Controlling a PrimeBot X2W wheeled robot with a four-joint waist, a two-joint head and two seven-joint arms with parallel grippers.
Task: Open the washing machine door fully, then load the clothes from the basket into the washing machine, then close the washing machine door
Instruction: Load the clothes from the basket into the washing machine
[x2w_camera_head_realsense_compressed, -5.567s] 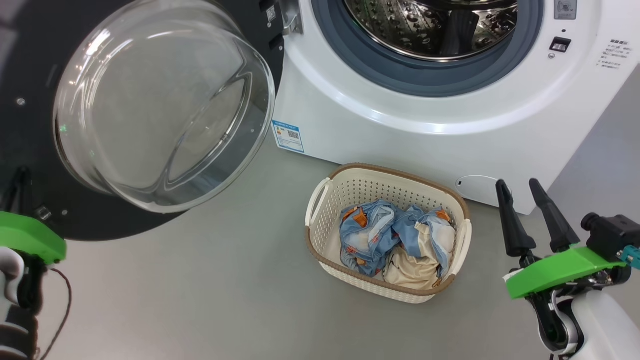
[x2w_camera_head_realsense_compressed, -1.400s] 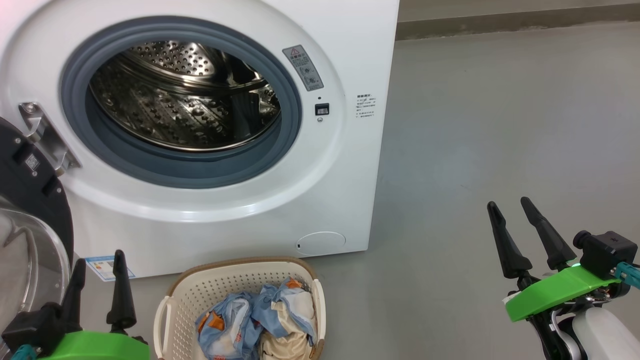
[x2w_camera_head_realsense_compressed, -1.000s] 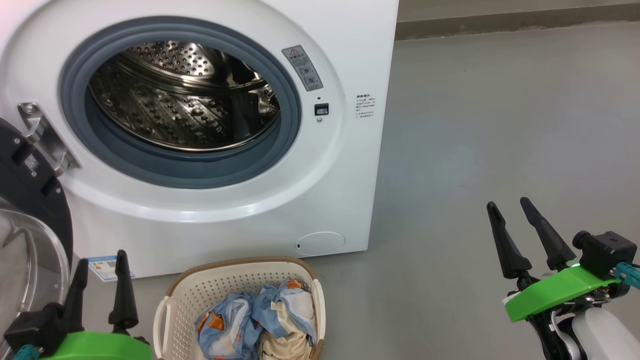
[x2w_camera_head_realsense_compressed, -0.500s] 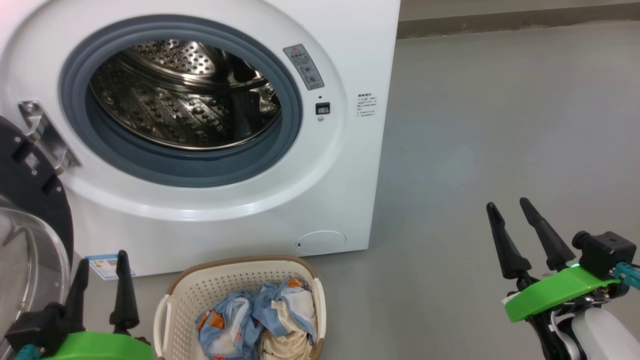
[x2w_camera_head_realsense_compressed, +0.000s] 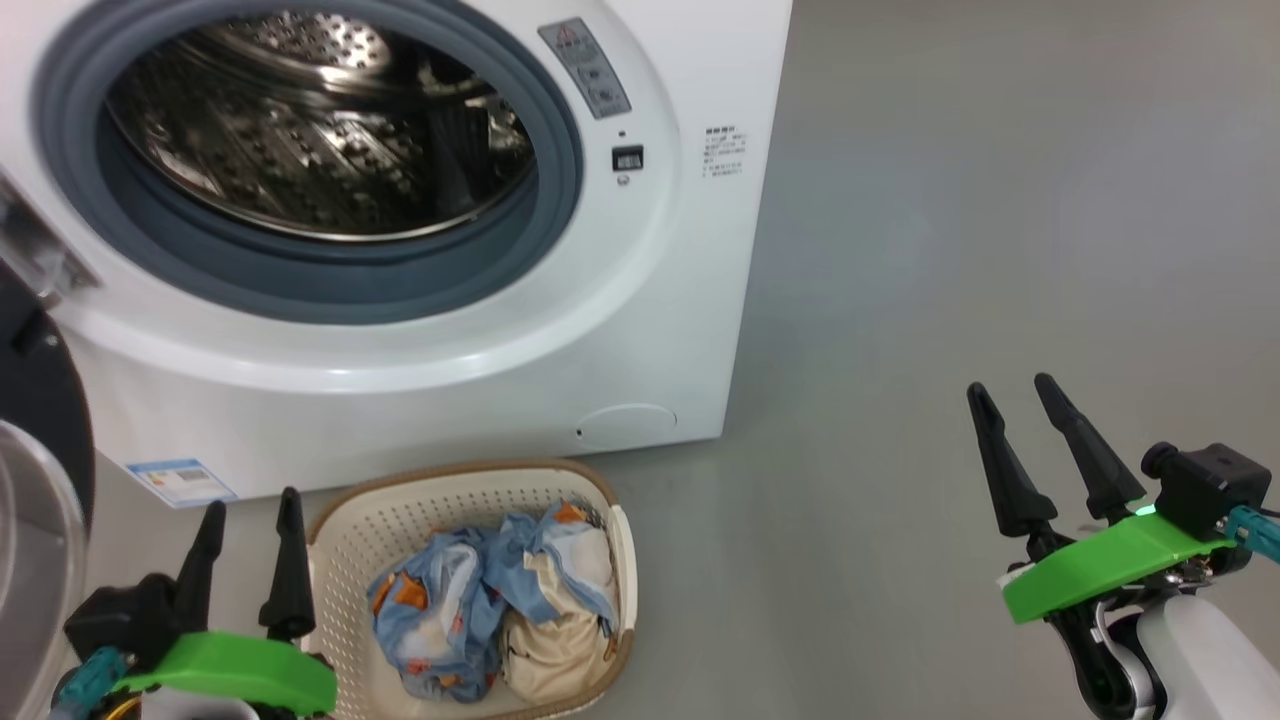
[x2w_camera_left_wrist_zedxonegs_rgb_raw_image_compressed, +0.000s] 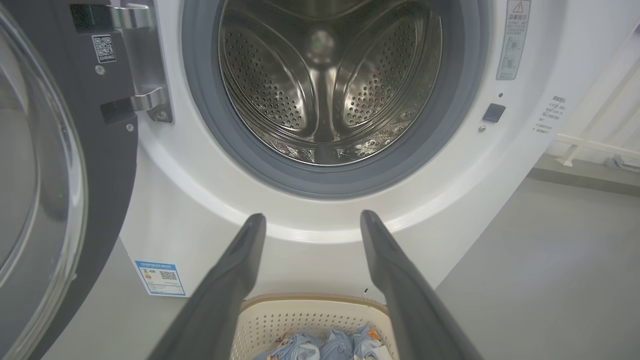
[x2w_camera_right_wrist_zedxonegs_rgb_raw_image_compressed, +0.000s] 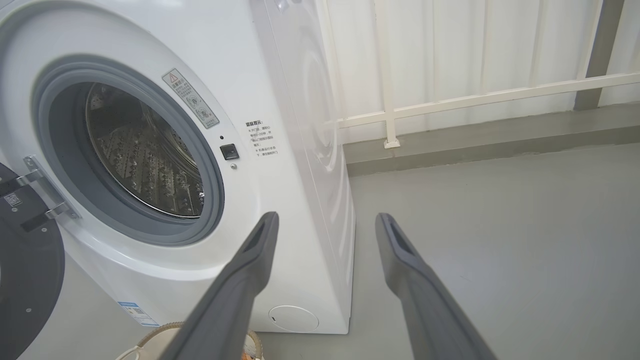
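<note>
Left gripper (x2w_camera_head_realsense_compressed: 252, 500) beside the basket (x2w_camera_head_realsense_compressed: 450, 472) and right gripper (x2w_camera_head_realsense_compressed: 1010, 384) well to its right are hovering, fingers apart and empty; a shallow pinch could spill the clothes (x2w_camera_head_realsense_compressed: 500, 600) short of the drum (x2w_camera_head_realsense_compressed: 300, 150).

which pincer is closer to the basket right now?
Left. The left pincer is open and right beside the basket, just off its left rim. The right pincer, also open, is far off to the basket's right.
</note>
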